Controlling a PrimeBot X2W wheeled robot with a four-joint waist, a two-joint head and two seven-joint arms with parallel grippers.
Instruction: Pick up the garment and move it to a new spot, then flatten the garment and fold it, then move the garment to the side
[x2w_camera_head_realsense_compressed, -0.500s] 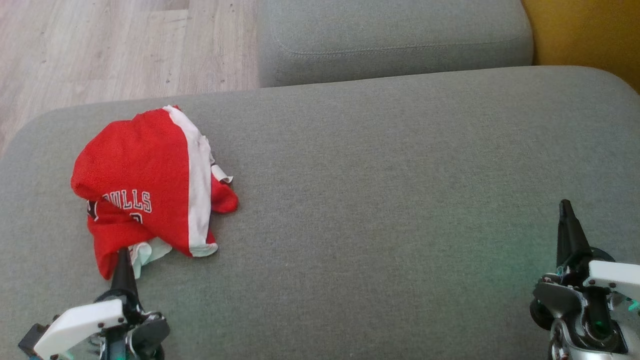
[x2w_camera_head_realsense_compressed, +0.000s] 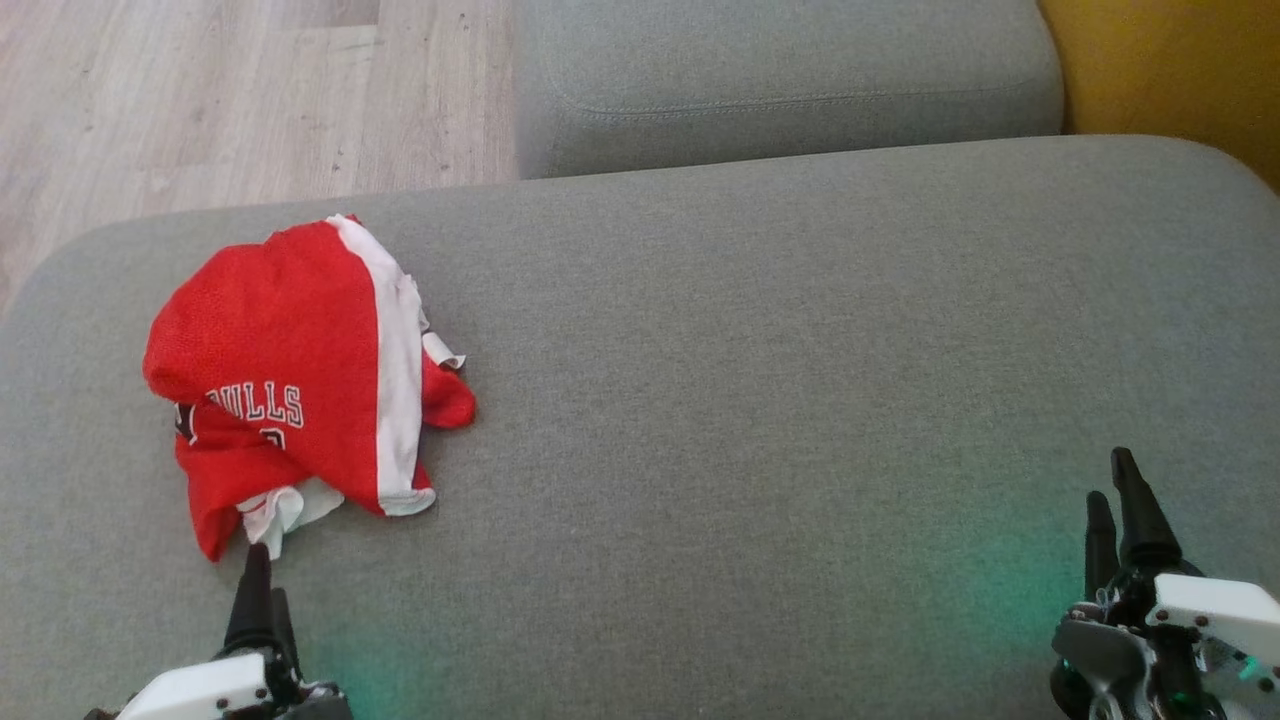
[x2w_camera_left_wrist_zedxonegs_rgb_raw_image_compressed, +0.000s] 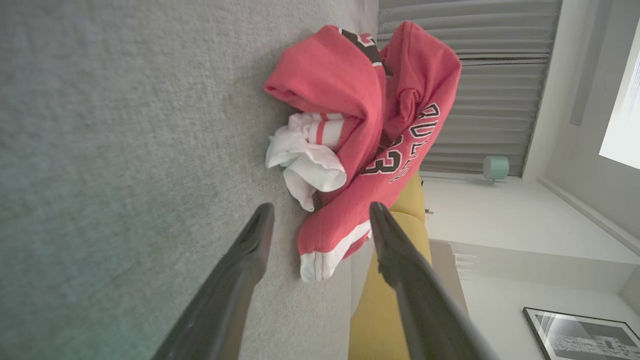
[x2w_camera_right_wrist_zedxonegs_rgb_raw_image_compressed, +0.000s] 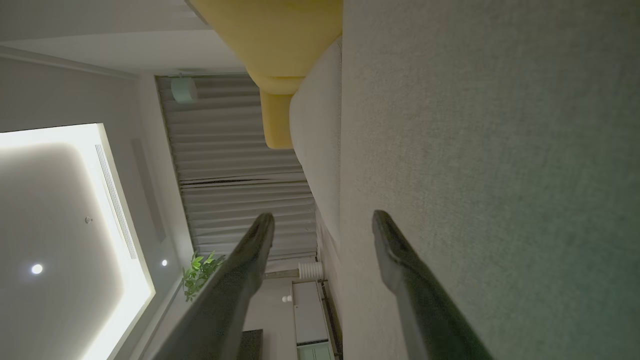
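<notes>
Garment (x2w_camera_head_realsense_compressed: 290, 370): crumpled, at frame left on the grey cushion (x2w_camera_head_realsense_compressed: 750, 400). Left gripper (x2w_camera_head_realsense_compressed: 266, 580): lower left, fingers apart and empty, tips just below the garment's lower edge. Right gripper (x2w_camera_head_realsense_compressed: 1110, 478): lower right, fingers apart, empty, well apart from the garment.

garment (x2w_camera_head_realsense_compressed: 300, 380) on cushion (x2w_camera_head_realsense_compressed: 760, 400), left side

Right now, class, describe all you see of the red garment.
The red garment is a mesh-looking jersey with a white stripe, lettering "ULLS" and "23". It lies crumpled in a heap, white fabric poking out, at the left end of the grey cushion; the open left gripper points at its near edge.
</notes>
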